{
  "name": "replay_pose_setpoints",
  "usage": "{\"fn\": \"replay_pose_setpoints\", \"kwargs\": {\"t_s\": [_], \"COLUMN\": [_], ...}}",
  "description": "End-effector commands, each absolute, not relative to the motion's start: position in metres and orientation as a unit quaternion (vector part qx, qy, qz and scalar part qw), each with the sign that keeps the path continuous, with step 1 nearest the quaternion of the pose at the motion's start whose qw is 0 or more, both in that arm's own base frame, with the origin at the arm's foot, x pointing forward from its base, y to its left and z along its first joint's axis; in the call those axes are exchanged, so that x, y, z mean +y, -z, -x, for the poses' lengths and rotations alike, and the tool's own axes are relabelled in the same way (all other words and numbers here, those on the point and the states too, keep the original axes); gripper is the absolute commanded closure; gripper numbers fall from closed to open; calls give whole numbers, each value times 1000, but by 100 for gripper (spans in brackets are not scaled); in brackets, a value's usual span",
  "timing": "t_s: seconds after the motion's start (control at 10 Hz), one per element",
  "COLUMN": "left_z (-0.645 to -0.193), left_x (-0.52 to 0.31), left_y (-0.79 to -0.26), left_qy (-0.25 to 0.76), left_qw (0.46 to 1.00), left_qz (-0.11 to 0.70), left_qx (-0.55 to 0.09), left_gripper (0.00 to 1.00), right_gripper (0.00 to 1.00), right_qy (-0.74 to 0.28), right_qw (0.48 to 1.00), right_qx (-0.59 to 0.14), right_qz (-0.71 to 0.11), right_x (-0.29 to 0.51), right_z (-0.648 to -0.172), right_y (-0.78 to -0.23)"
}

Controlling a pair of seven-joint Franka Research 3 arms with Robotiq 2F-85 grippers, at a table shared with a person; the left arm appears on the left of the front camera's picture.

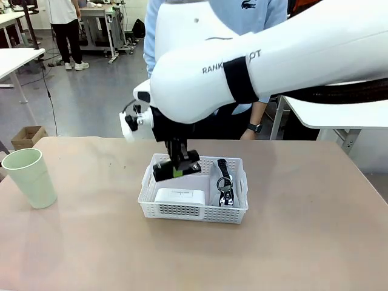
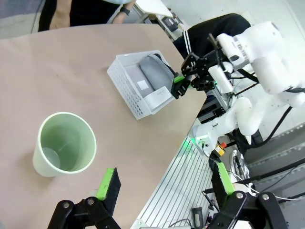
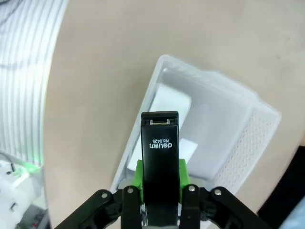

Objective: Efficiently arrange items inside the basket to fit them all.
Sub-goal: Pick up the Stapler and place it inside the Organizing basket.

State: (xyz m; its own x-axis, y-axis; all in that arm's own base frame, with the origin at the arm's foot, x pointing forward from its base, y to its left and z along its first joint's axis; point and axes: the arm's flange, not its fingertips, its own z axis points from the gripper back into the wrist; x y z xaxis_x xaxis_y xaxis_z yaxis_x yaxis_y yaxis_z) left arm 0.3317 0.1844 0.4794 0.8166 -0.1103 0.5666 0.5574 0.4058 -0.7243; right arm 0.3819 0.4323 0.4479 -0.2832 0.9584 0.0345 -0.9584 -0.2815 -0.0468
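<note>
1. Nearest me, the left gripper (image 2: 164,176) is cut off by the bottom edge of its wrist view. I get only two black fingers with green pads (image 2: 106,183). The jaws stand wide apart with nothing between them, above the matte tan worktop (image 1: 303,242).
2. Just beyond those fingers the pale green cup (image 2: 64,145) stands upright, smooth and tapering, mouth open. It sits at the robot's left end of the worktop, well apart from the basket (image 1: 236,213).
3. That basket is mid-worktop: white plastic, low and rectangular, with lattice sides and handle cutouts. From the front, part of its far rim is hidden behind the right gripper (image 1: 176,163).
4. Inside, a small white block (image 1: 177,196), smooth with rounded edges, lies against the near wall on the left. The left wrist view shows the grey zip case (image 2: 153,72) behind it. From the front I make out mainly a black strap (image 1: 224,176) along the right side, ending in something shiny.
5. The right gripper hangs over the basket's left half, jaws clamped on the black stapler (image 3: 160,143), with a green pad on each long side. The stapler is a glossy oblong bar with white print on top, its rear end hidden between the fingers. I cannot tell whether it touches anything inside.
6. Farthest off, a person (image 1: 260,15) in a light blue top stands at the far edge, mostly covered by the white right arm (image 1: 291,60). One hand (image 1: 247,135) with a dark wristwatch shows beneath it.
</note>
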Motion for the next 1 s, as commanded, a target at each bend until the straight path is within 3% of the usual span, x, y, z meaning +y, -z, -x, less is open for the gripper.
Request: {"fn": "replay_pose_setpoints", "kwargs": {"t_s": [0.0, 0.1, 0.4, 0.5, 0.6, 0.7, 0.9], "left_z": [-329, -329, -329, -329, -329, -329, -329], "left_x": [183, 183, 183, 183, 183, 183, 183], "left_y": [-479, -479, -479, -479, -479, -479, -479], "left_qy": [206, 206, 206, 206, 206, 206, 206], "left_qw": [812, 812, 812, 812, 812, 812, 812], "left_qz": [501, 501, 501, 501, 501, 501, 501], "left_qx": [-218, -218, -218, -218, -218, -218, -218], "left_gripper": [0, 0, 0, 0, 0, 0, 0], "right_gripper": [68, 68, 68, 68, 68, 68, 68], "right_qy": [-764, -800, -800, -793, -741, -740, -679], "right_qw": [642, 599, 599, 609, 669, 670, 726], "right_qx": [-61, -29, -29, -27, -52, -57, -73], "right_qz": [21, 0, 0, 0, -9, -32, -87], "right_x": [408, 432, 432, 430, 427, 427, 428], "right_z": [-394, -382, -382, -385, -393, -404, -433], "right_y": [-471, -448, -448, -447, -449, -447, -432]}}
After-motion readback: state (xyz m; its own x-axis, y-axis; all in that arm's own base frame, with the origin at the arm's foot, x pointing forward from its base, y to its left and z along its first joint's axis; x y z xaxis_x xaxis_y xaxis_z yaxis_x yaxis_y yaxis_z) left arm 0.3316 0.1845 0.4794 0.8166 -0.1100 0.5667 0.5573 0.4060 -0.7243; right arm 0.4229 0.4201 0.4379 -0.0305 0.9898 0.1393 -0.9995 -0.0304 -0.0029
